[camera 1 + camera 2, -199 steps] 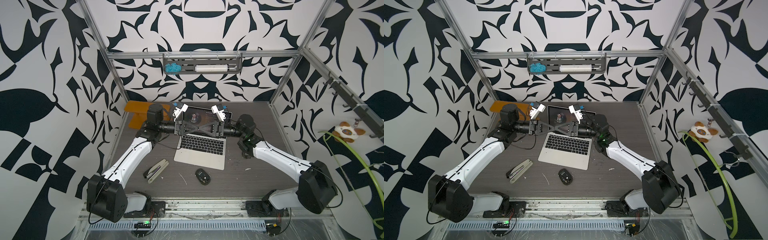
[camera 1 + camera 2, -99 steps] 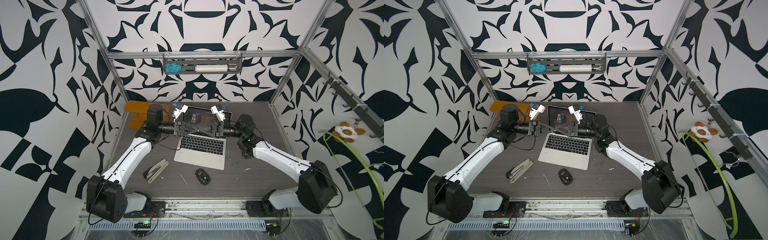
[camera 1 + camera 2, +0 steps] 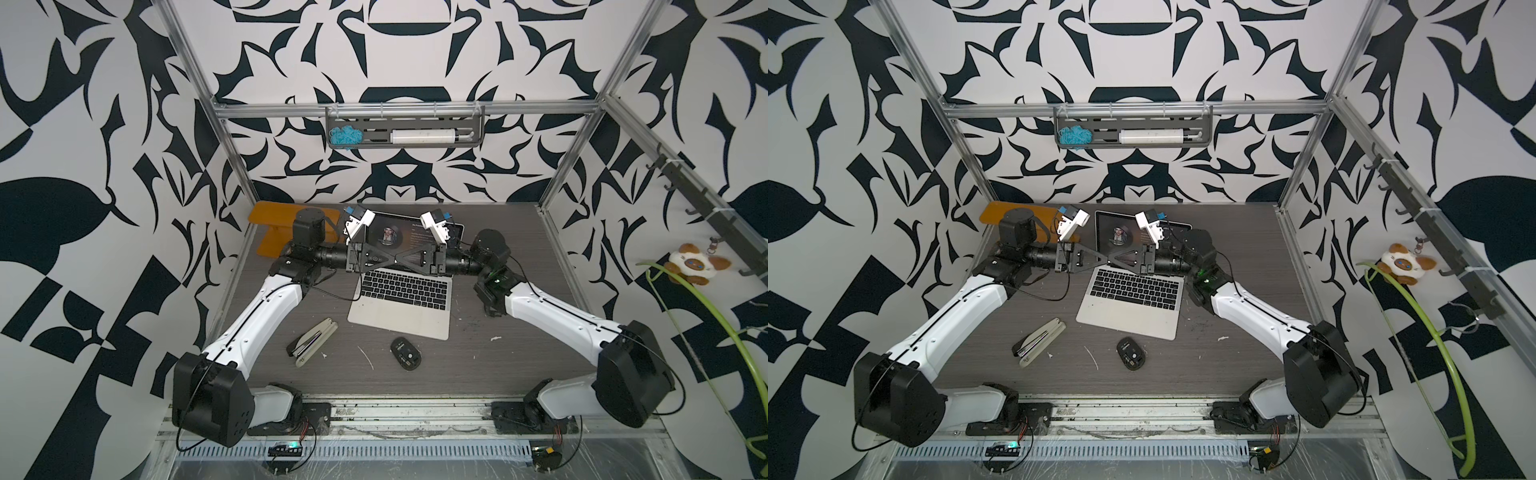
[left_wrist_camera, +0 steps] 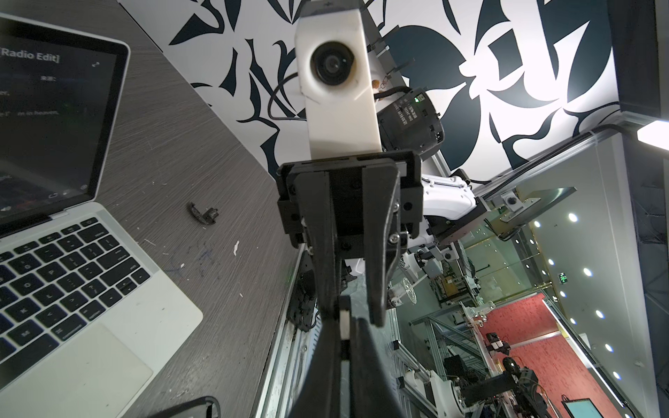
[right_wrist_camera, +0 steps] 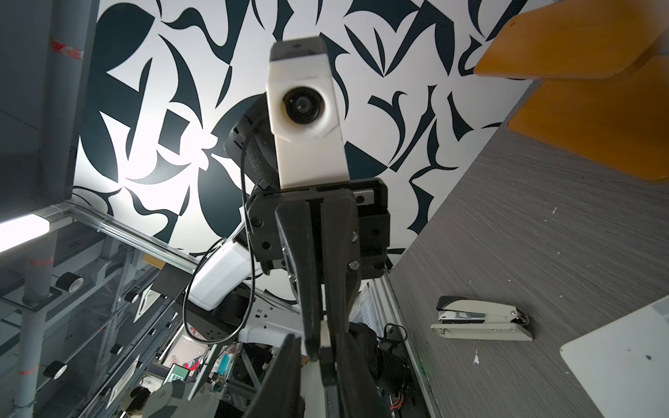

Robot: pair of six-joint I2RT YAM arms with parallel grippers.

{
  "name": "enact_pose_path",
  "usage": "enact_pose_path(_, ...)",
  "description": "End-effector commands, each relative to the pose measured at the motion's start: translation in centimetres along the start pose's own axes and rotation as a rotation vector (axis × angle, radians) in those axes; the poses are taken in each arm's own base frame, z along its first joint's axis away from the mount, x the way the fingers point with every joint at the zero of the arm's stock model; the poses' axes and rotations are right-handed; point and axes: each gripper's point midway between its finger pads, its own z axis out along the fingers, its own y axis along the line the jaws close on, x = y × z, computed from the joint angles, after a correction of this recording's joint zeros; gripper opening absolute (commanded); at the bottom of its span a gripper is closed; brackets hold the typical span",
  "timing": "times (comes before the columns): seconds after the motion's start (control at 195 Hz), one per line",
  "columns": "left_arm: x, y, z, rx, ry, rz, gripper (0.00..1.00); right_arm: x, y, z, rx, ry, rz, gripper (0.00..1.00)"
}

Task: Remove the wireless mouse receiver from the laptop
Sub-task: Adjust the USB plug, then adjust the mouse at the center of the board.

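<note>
**Receiver clear of the laptop, hand-over between the arms in hand**

The two arms meet tip to tip in the air above the hinge of the open laptop (image 3: 399,316), which sits on the desk (image 3: 498,365). The left jaws are pinched tight on a tiny piece, pale with a darker end. This is most likely the receiver (image 4: 344,321), held up clear of the laptop. The right jaws stand narrow, one tip on either side of the left tips. The wrist views do not show whether they press on the piece or only bracket it.

A small dark hooked scrap (image 4: 203,214) lies on the desk beside the laptop, on the right arm's side. It is too small to name with confidence.

The pulling-out looks finished, and the step in hand appears to be passing the piece from left to right. Next, the right jaws would need to close squarely on the exposed end before the left jaws let go. The piece is so small that an off-centre pinch or an early release could drop it onto the keys. After that, it could be set down on bare desk, perhaps near the mouse (image 3: 406,353).
</note>
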Motion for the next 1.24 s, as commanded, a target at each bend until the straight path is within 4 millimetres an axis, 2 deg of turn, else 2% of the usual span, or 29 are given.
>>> enact_pose_path(0.0, -0.2, -0.7, -0.4, -0.006, -0.009, 0.03, 0.0, -0.2, 2.7, -0.1, -0.063, -0.007, -0.077, 0.22)
enact_pose_path(0.277, -0.3, -0.7, -0.5, -0.007, -0.011, 0.032, 0.0, -0.1, 2.4, 0.1, -0.058, -0.005, -0.067, 0.06)
enact_pose_path(0.333, -0.3, -0.6, -0.5, -0.008, -0.011, 0.03, 0.0, 0.0, 2.3, 0.3, -0.058, -0.001, -0.06, 0.0)
enact_pose_path(0.503, 0.0, -0.3, -0.6, -0.024, -0.008, 0.032, 0.0, 0.1, 2.1, 0.2, -0.048, -0.01, -0.057, 0.0)
enact_pose_path(0.528, 0.1, -0.1, -0.7, -0.04, -0.012, 0.036, 0.07, 0.1, 2.0, 0.1, -0.04, -0.011, -0.057, 0.0)
enact_pose_path(0.569, 0.3, 0.5, -0.7, -0.067, -0.017, 0.039, 0.24, 0.0, 1.7, -0.1, -0.016, -0.013, -0.061, 0.0)
enact_pose_path(0.585, 0.3, -0.4, -1.0, -0.074, -0.027, 0.069, 0.3, -0.1, 1.6, -0.3, -0.005, -0.015, -0.062, 0.0)
enact_pose_path(0.616, 0.5, -0.3, -1.3, -0.099, -0.039, 0.087, 0.4, -0.2, 1.1, -0.7, 0.024, -0.022, -0.059, 0.0)
enact_pose_path(0.662, 0.7, 0.1, -1.7, -0.139, -0.055, 0.105, 0.47, -0.6, 0.4, -1.7, 0.065, -0.044, -0.053, 0.0)
enact_pose_path(0.769, 1.5, 0.9, -2.7, -0.222, -0.073, 0.149, 0.55, -1.4, -1.4, -5.1, 0.153, -0.104, -0.015, 0.0)
enact_pose_path(0.867, 2.9, 1.6, -2.8, -0.249, -0.05, 0.181, 0.58, -0.8, -3.4, -7.7, 0.266, -0.111, 0.005, 0.0)
enact_pose_path(0.975, 5.5, 2.4, -2.2, -0.248, 0.001, 0.255, 0.59, 1.6, -6.8, -9.3, 0.479, -0.029, 0.035, 0.0)
enact_pose_path(1.031, 6.9, 4.1, -1.7, -0.341, 0.035, 0.281, 0.65, 3.0, -8.6, -10.1, 0.582, 0.012, 0.049, 0.0)
enact_pose_path(1.072, 7.6, 5.2, -1.4, -0.403, 0.063, 0.265, 0.65, 4.0, -9.7, -11.0, 0.671, 0.035, 0.04, 0.0)
enact_pose_path(1.159, 9.6, 5.8, 0.2, -0.391, 0.134, 0.228, 0.64, 5.5, -10.5, -11.7, 0.716, 0.058, 0.041, 0.0)
enact_pose_path(1.231, 11.4, 7.2, 1.4, -0.481, 0.194, 0.27, 0.65, 6.4, -10.6, -11.7, 0.7, 0.066, 0.05, 0.0)
